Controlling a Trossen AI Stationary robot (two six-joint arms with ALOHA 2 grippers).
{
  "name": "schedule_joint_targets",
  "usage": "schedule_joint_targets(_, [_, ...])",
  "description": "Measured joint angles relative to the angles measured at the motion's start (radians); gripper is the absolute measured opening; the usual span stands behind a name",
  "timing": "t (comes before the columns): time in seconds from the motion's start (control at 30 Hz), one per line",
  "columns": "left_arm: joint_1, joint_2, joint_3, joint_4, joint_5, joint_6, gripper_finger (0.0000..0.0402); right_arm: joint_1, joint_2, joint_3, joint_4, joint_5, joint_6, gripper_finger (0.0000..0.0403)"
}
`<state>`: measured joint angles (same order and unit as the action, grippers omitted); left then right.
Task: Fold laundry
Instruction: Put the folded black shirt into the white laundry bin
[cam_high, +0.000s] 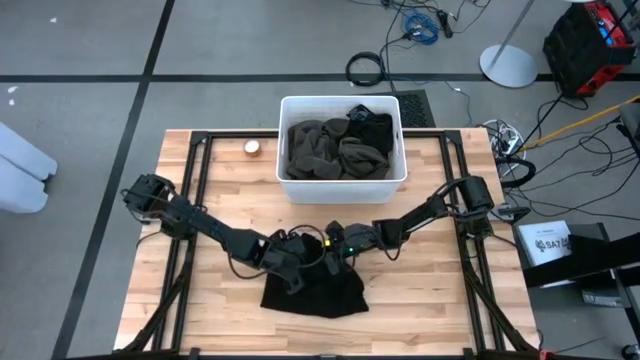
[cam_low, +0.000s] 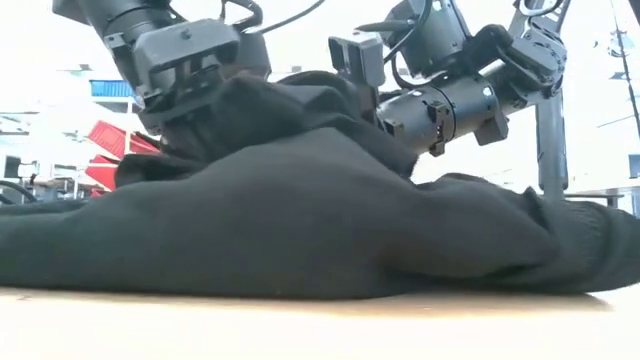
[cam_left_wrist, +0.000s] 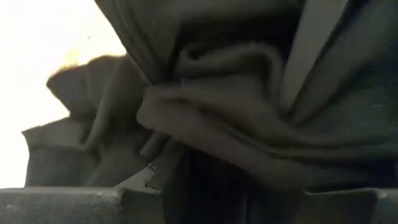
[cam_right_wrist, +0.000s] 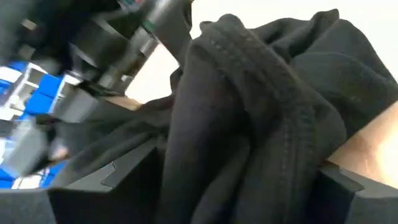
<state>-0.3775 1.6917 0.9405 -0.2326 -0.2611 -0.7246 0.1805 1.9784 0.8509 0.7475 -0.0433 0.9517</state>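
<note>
Two arms meet over one black garment (cam_high: 315, 292), which lies bunched on the near middle of the table (cam_high: 420, 300). We take the convergence as deliberate: both grippers work the same far edge of the cloth, so it can be lifted or spread from two points at once.

Left side first. The left gripper (cam_high: 300, 262) sits over the garment's far-left part. Its wrist view is filled with gathered folds of the cloth lying between its fingers (cam_left_wrist: 62, 205). We read the fingers as partly apart and pinching a thick bunch of fabric, which would explain why they do not close fully. From table height a ridge of cloth rises under this gripper (cam_low: 190, 75), consistent with a pinch that draws fabric upward.

Centre: the garment (cam_low: 300, 220) drapes down from that ridge and spreads flat to both sides on the wood. No tidy fold shows yet, so we judge the task early for this piece.

Right side. The right gripper (cam_high: 338, 243) is just beside the left one, at the garment's far edge. Its fingers (cam_right_wrist: 354, 186) stand spread wide, with a seamed hem of the cloth (cam_right_wrist: 261, 124) lying between them; we cannot tell that it grips anything.

Far middle of the table: a white bin (cam_high: 342, 178) holds the rest of the laundry (cam_high: 335, 150), dark grey and black, waiting its turn.
</note>
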Motion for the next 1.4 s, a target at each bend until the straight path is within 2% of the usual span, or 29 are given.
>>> schedule_joint_targets(0.2, [0.022, 0.001, -0.001, 0.028, 0.016, 0.009, 0.0164, 0.011, 0.03, 0.001, -0.006, 0.001, -0.03, 0.0289])
schedule_joint_targets(0.3, [0.023, 0.001, -0.001, 0.025, 0.026, 0.009, 0.0164, 0.013, 0.045, 0.004, -0.002, -0.006, -0.05, 0.026])
schedule_joint_targets(0.4, [0.023, 0.001, -0.002, 0.022, 0.027, 0.008, 0.0164, 0.014, 0.06, 0.008, 0.003, -0.021, -0.065, 0.0198])
schedule_joint_targets(0.57, [0.024, 0.0, -0.001, 0.001, -0.004, 0.03, 0.0164, 0.014, 0.054, 0.008, -0.005, -0.035, -0.097, 0.0044])
schedule_joint_targets(0.6, [0.024, -0.003, 0.001, -0.008, -0.004, 0.051, 0.0164, 0.014, 0.053, 0.008, 0.001, -0.036, -0.105, 0.0032])
schedule_joint_targets(0.77, [0.026, -0.069, 0.06, -0.182, -0.019, 0.089, 0.0164, 0.013, 0.027, 0.005, -0.02, -0.078, -0.109, 0.0031])
schedule_joint_targets(0.87, [0.026, -0.146, 0.111, -0.334, -0.038, 0.102, 0.0164, 0.015, 0.004, 0.003, -0.057, -0.098, -0.109, 0.0031])
schedule_joint_targets(0.97, [0.009, -0.239, 0.138, -0.41, -0.089, 0.096, 0.0164, 0.024, -0.033, 0.003, -0.102, -0.097, -0.122, 0.0031])
schedule_joint_targets(1.13, [-0.06, -0.395, 0.141, -0.412, -0.269, 0.083, 0.0164, 0.046, -0.143, 0.003, -0.182, -0.075, -0.172, 0.0031])
schedule_joint_targets(1.27, [-0.135, -0.473, 0.141, -0.415, -0.422, 0.079, 0.0164, 0.084, -0.268, 0.003, -0.262, 0.004, -0.233, 0.0031])
schedule_joint_targets(1.4, [-0.181, -0.493, 0.141, -0.455, -0.448, 0.072, 0.0164, 0.117, -0.403, 0.003, -0.313, 0.072, -0.31, 0.0031])
